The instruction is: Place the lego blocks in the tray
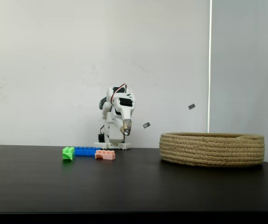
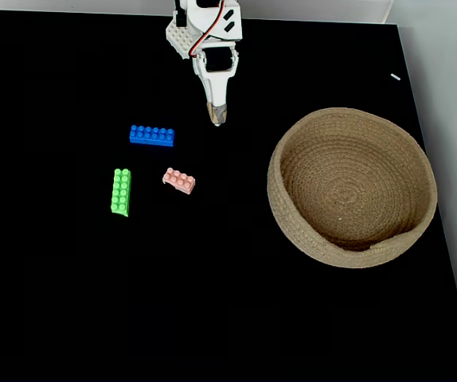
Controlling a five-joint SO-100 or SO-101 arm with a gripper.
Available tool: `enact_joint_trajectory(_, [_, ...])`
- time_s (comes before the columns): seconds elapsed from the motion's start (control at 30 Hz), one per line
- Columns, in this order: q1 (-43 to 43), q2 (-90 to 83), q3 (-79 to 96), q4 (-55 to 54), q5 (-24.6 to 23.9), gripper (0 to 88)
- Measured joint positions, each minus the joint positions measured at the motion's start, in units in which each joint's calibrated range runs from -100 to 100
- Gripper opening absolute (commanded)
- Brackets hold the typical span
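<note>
The claw point(image 2: 216, 118) is pinched together and holds nothing, so the green brick point(image 2: 121, 191), blue brick point(image 2: 152, 135) and pink brick point(image 2: 179, 181) lie on the black table point(image 2: 69, 302), apart from the rope basket point(image 2: 288, 215).

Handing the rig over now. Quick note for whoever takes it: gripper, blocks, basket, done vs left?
Gripper: shut, holding nothing, hanging above the table near the arm's base.
Blocks: blue block, green block and pink block all lie on the table, left of the basket in the top-down fixed view.
Basket: nothing in it.
Done: nothing placed.
Left: move all three blocks into the basket.
</note>
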State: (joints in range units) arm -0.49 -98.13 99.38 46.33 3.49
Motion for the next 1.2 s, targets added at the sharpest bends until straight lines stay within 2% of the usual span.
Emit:
enact_joint_trajectory(0.2, [0.0,0.0,0.0,0.0,0.0,1.8])
enact_joint_trajectory(0.33, [0.0,0.1,0.0,-0.2,0.0,6.9])
enact_joint_trajectory(0.5, [0.1,6.4,-0.1,-6.8,0.0,6.9])
enact_joint_trajectory(0.73, [4.2,18.6,-8.5,-10.8,-3.6,13.4])
enact_joint_trajectory(0.87, [7.7,24.9,-19.3,-4.2,-5.0,16.7])
enact_joint_trajectory(1.07, [12.3,34.9,-37.7,12.5,-5.2,20.5])
enact_joint_trajectory(1.2, [14.8,42.8,-43.1,17.6,-4.7,20.8])
